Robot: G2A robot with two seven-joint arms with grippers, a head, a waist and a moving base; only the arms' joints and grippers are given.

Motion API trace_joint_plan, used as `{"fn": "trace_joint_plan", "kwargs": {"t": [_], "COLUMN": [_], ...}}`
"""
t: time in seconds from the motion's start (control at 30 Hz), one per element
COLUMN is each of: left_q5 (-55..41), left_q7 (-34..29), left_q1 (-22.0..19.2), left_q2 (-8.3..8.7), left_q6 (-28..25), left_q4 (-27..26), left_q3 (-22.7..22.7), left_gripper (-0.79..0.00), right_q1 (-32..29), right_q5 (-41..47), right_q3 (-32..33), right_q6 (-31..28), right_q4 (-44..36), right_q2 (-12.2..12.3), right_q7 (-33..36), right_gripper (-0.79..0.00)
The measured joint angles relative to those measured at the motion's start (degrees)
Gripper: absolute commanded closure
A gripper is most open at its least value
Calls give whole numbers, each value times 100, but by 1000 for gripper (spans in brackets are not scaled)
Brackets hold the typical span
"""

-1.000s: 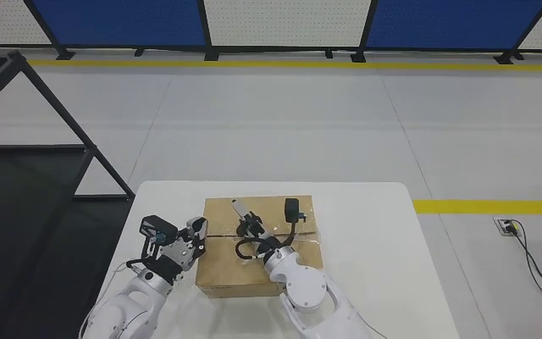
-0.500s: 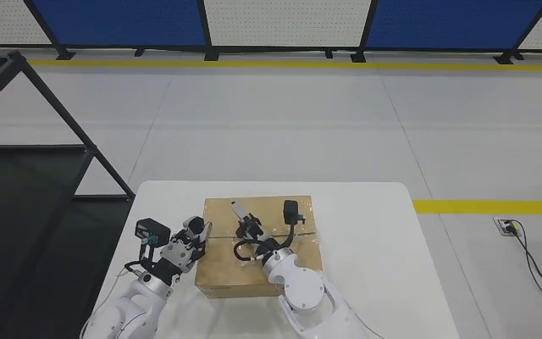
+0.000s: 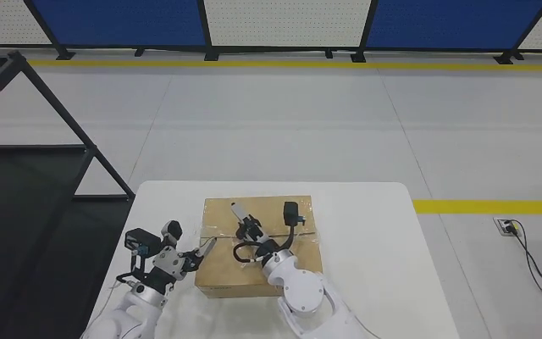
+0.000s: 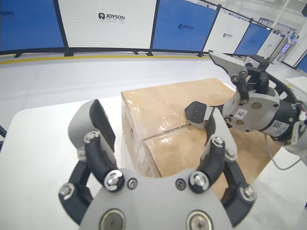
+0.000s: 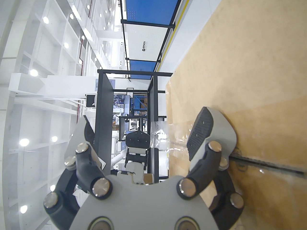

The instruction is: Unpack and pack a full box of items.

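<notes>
A closed cardboard box (image 3: 258, 254) stands in the middle of the white table (image 3: 373, 254). Clear tape (image 4: 165, 126) runs along its top seam, and a loose bit (image 5: 165, 132) sticks up at the box's left edge. My right gripper (image 3: 246, 225) lies sideways on the box top, open, with one pad (image 5: 200, 130) against the cardboard beside the seam. My left gripper (image 3: 196, 254) is open, at about box-top height by the middle of the box's left edge. Its fingers (image 4: 100, 125) stand on either side of the edge without touching it. The box (image 4: 172, 120) hides whatever is inside.
A black metal rack (image 3: 51, 110) stands on the floor to the table's left. Bare table lies to the right of the box and along its left side. Blue and white partition panels (image 3: 288, 21) close off the room behind.
My left arm has drawn back from the box's left side toward the table's front left. The right gripper has stayed on the box top.
</notes>
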Motion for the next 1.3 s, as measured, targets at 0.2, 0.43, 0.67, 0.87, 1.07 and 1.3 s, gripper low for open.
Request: {"fn": "trace_joint_plan", "kwargs": {"t": [0.2,0.43,0.67,0.87,1.07,1.3], "left_q5": [-91,-133,408,1337,1840,2352], "left_q7": [158,367,406,26,-330,-681], "left_q1": [239,385,401,149,-164,-306], "left_q2": [11,24,53,98,99,86], "left_q6": [60,180,194,186,354,662], "left_q4": [-76,-58,-101,-156,-128,-117], "left_q3": [-196,-480,-560,-472,-237,-2], "left_gripper": [-785,-785,-785,-785,-785,-785], "right_q1": [36,51,83,167,194,173], "right_q5": [-10,-37,-61,-40,-30,-35], "right_q3": [-22,-46,-133,-220,-284,-279], "right_q6": [17,33,31,71,33,0], "right_q4": [17,-6,-44,88,155,144], "right_q2": [-18,-35,-65,-105,-141,-158], "right_q7": [-13,-13,12,46,-5,-22], "right_gripper": [-785,-785,-785,-785,-785,-785]}}
